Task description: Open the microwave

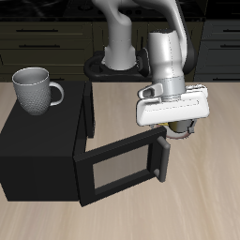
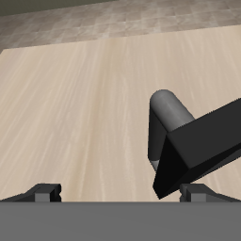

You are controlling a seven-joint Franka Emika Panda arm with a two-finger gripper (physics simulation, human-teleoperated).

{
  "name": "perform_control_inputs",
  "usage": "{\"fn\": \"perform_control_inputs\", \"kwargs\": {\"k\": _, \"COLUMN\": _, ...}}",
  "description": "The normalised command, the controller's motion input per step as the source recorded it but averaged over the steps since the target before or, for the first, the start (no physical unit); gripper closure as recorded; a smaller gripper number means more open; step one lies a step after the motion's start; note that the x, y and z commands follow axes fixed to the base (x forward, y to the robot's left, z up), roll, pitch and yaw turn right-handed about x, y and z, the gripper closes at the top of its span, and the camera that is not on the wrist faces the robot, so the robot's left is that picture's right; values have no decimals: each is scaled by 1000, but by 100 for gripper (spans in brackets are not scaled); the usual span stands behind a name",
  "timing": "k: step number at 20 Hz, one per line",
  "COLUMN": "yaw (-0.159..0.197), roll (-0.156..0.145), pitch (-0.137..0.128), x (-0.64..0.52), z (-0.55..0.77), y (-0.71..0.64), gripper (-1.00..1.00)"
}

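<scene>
The microwave (image 1: 37, 150) is a large matte black box on the wooden table. Its windowed door (image 1: 117, 169) stands swung well out from the body. The grey vertical bar handle (image 1: 161, 157) sits at the door's free end. My gripper (image 1: 178, 128) hovers just above and behind that end, pointing down. In the wrist view the handle (image 2: 168, 113) and the dark door edge (image 2: 202, 141) lie below the gripper (image 2: 120, 193), close to one fingertip (image 2: 198, 193). The fingers stand wide apart and open, clamped on nothing.
A grey mug (image 1: 36, 91) stands on top of the microwave. Dark cabinet drawers (image 1: 56, 37) line the back behind the robot's base. Bare wooden tabletop (image 1: 197, 197) lies beside the door.
</scene>
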Motion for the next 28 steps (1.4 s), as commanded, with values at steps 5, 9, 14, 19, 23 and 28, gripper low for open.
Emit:
{"fn": "perform_control_inputs", "kwargs": {"k": 5, "yaw": 19, "roll": -5, "pitch": -15, "x": 135, "z": 72, "y": -93, "gripper": -100}}
{"fn": "perform_control_inputs", "kwargs": {"k": 9, "yaw": 8, "roll": -13, "pitch": -14, "x": 92, "z": 123, "y": -223, "gripper": -100}}
{"fn": "perform_control_inputs", "kwargs": {"k": 14, "yaw": 8, "roll": -3, "pitch": -33, "x": 51, "z": 159, "y": -184, "gripper": -100}}
{"fn": "perform_control_inputs", "kwargs": {"k": 19, "yaw": 44, "roll": 46, "pitch": -21, "x": 197, "z": 118, "y": -77, "gripper": -100}}
{"fn": "perform_control_inputs", "kwargs": {"k": 23, "yaw": 33, "roll": -12, "pitch": -14, "x": 165, "z": 51, "y": 7, "gripper": -100}}
{"fn": "perform_control_inputs", "kwargs": {"k": 28, "yaw": -2, "roll": -7, "pitch": -21, "x": 248, "z": 0, "y": -52, "gripper": -100}}
